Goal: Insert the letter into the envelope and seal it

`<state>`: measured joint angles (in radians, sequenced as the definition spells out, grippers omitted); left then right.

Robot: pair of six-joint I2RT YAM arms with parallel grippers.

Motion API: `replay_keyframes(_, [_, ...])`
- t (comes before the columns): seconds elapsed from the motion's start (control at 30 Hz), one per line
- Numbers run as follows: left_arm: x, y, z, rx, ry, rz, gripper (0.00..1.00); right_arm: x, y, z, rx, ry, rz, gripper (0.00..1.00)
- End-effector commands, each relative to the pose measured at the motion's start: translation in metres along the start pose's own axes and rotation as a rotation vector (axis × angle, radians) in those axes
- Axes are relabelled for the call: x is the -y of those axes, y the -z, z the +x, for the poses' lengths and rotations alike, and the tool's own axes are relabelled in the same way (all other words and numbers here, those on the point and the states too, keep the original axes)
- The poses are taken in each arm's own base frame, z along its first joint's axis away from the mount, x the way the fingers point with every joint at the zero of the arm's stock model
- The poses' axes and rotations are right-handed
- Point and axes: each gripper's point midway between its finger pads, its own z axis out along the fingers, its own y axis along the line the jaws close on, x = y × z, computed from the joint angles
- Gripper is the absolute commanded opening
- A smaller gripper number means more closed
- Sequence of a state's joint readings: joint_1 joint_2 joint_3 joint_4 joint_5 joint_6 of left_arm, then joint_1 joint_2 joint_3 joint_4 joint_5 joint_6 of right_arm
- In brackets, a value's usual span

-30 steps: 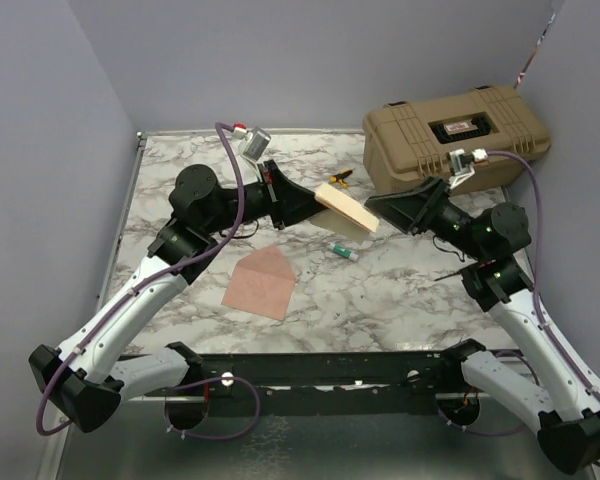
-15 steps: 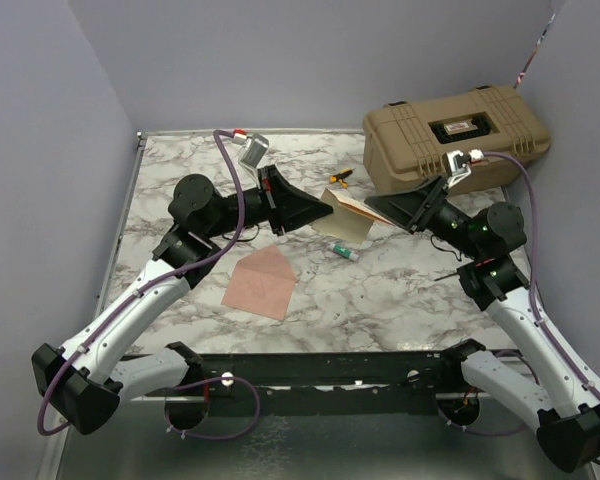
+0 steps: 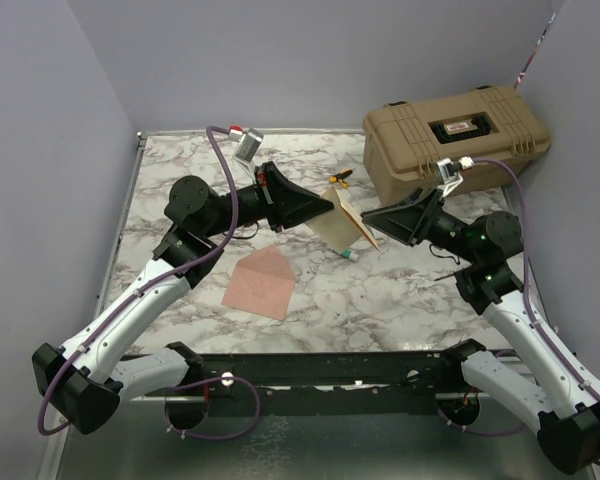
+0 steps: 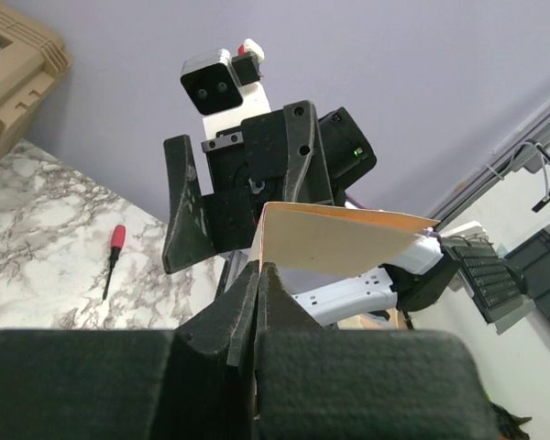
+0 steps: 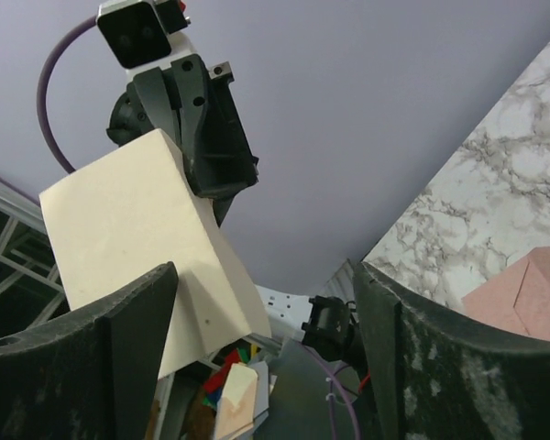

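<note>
The letter [image 3: 346, 224], a plain pale tan sheet, hangs in the air above the table's middle, tilted, with a broad face showing to the top camera. My left gripper [image 3: 329, 206] is shut on its left edge; in the left wrist view the fingers [image 4: 258, 275] pinch the sheet [image 4: 339, 240]. My right gripper [image 3: 368, 214] is open just right of the sheet. In the right wrist view the letter [image 5: 128, 229] lies against its left finger, with a wide gap to the other. The envelope [image 3: 263, 282], salmon with a pointed flap, lies flat on the table below; it shows in the right wrist view [image 5: 530, 295].
A tan hard case [image 3: 455, 135] stands at the back right. A glue stick [image 3: 346, 253] lies under the held sheet and a small yellow-handled tool [image 3: 340, 177] behind it. A red-handled screwdriver [image 4: 113, 257] lies on the marble. Purple walls close in the left, back and right.
My left gripper has barely moved and still holds the letter tilted. My right gripper has shifted a little left and lower, beside the sheet.
</note>
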<state>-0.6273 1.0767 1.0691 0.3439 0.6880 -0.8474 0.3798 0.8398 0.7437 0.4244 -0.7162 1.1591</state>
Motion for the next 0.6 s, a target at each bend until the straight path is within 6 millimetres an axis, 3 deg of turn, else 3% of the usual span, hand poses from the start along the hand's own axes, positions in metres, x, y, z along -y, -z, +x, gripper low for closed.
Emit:
replay_keyframes(0.0, [0.009, -0.001, -0.012, 0.041, 0.008, 0.023, 0.00, -0.016, 0.000, 0.003, -0.032, 0.012, -0.069, 0.75])
replay_keyframes(0.07, [0.009, 0.000, -0.014, 0.053, 0.001, 0.017, 0.00, -0.020, 0.000, 0.003, -0.038, 0.008, -0.091, 0.73])
replay_keyframes(0.2, [0.006, 0.002, -0.014, 0.071, -0.002, -0.001, 0.00, -0.029, 0.001, 0.005, -0.049, 0.014, -0.149, 0.89])
replay_keyframes(0.3, [0.002, 0.002, -0.016, 0.092, 0.014, -0.017, 0.00, -0.030, 0.001, 0.011, -0.094, 0.023, -0.162, 0.92])
replay_keyframes(0.57, [0.000, 0.003, -0.030, 0.193, 0.060, -0.029, 0.00, -0.027, -0.002, 0.018, -0.142, 0.028, -0.159, 0.72])
